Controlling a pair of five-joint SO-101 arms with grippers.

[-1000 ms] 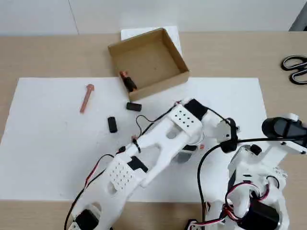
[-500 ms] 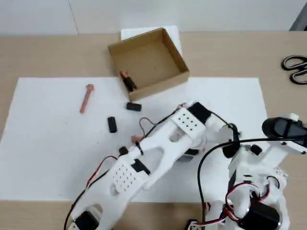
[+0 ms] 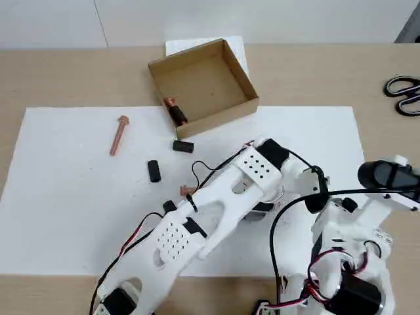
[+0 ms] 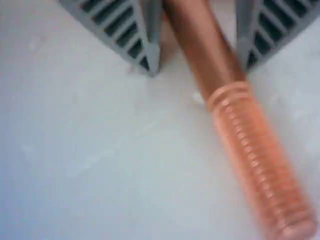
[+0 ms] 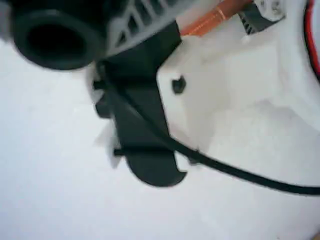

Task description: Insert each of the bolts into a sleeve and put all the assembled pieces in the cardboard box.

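Left tool [image 4: 197, 59] clenched on copper bolt [image 4: 240, 135], threaded end projecting over white sheet [image 3: 65, 197]. Right tool [image 3: 308, 187] close beside it, grasping black sleeve [image 5: 50, 35], bore open. Beyond, on sheet: loose sleeve [image 3: 153, 170], second loose sleeve [image 3: 183, 146], spare bolt [image 3: 119, 134]. Farthest, at sheet's far edge on counter [image 3: 65, 72]: cardboard box [image 3: 239, 79], assembled piece [image 3: 174, 111] inside against near wall.
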